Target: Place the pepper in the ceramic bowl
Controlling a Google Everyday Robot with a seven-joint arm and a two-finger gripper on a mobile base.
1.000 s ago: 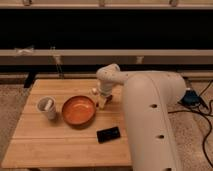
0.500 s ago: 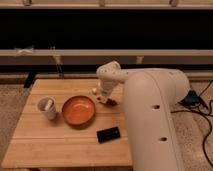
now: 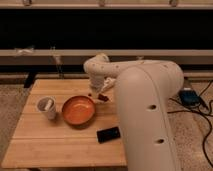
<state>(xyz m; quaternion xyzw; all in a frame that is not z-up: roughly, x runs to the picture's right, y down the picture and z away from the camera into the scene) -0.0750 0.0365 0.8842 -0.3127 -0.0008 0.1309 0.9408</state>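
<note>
The ceramic bowl [image 3: 78,109] is orange, round and shallow, and it sits on the wooden table [image 3: 45,145] left of centre. The pepper [image 3: 103,98] is a small red piece just right of the bowl's far rim. It lies right at the end of my gripper [image 3: 97,91]. The gripper reaches down from the white arm at the table's far middle, just behind the bowl. The pepper is held above the table.
A white cup [image 3: 46,107] with something white in it stands left of the bowl. A flat black object [image 3: 108,134] lies in front of the bowl, near my arm's large white body [image 3: 150,110]. Cables and a blue box [image 3: 189,96] lie on the floor to the right.
The arm's end and the pepper have shifted slightly to the left, closer to the bowl's far rim. The bowl, the cup and the black object have not moved.
</note>
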